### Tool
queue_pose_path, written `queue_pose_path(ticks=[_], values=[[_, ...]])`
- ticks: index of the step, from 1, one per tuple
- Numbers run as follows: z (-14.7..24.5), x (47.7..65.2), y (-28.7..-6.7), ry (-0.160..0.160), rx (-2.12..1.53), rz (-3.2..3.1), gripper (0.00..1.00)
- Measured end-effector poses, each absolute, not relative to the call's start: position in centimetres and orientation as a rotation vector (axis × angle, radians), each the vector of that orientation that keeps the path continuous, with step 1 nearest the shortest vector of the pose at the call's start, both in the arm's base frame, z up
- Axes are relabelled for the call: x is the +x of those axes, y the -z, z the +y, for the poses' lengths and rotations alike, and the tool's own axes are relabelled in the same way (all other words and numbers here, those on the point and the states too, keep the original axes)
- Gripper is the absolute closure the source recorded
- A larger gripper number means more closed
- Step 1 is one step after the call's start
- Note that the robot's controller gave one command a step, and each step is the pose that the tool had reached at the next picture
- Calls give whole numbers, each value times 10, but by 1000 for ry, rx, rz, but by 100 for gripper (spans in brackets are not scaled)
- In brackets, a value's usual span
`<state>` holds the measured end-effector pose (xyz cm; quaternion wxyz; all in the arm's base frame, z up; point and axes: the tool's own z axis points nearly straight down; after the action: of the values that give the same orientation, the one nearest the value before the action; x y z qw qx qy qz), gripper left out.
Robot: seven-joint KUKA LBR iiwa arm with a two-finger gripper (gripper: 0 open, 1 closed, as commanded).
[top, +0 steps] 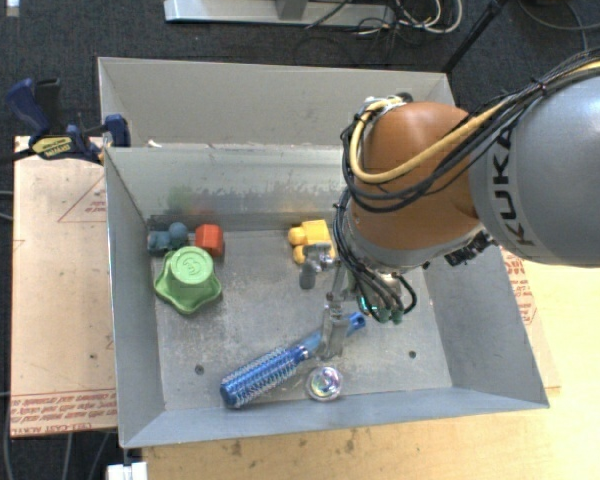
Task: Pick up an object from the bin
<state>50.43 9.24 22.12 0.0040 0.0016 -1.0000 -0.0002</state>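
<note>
a small clear round thing (324, 382) lies at six o'clock in the bin (130, 268), just beside a blue hairbrush (265, 373) whose handle runs toward two o'clock. the gripper (334, 340) is down on that handle; clamped or apart, i cannot tell. a green lobed cap (188, 278) sits at nine o'clock.

I saw the gripper (332, 336) down at the handle of a blue hairbrush (265, 373) near the front wall of the bin (130, 268). A clear round thing (324, 382) lay just beside the brush. A green lid (188, 278), orange block (209, 237) and yellow piece (310, 235) sat farther back.
</note>
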Motion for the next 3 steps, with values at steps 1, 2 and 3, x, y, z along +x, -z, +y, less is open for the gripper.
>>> queue_pose_path(ticks=[1, 2, 3], values=[[114, 505, -127, 1, 193, -3129, 0], [103, 489, -69, 4, 281, -3140, 0], [103, 486, -69, 2, 283, -3128, 100]])
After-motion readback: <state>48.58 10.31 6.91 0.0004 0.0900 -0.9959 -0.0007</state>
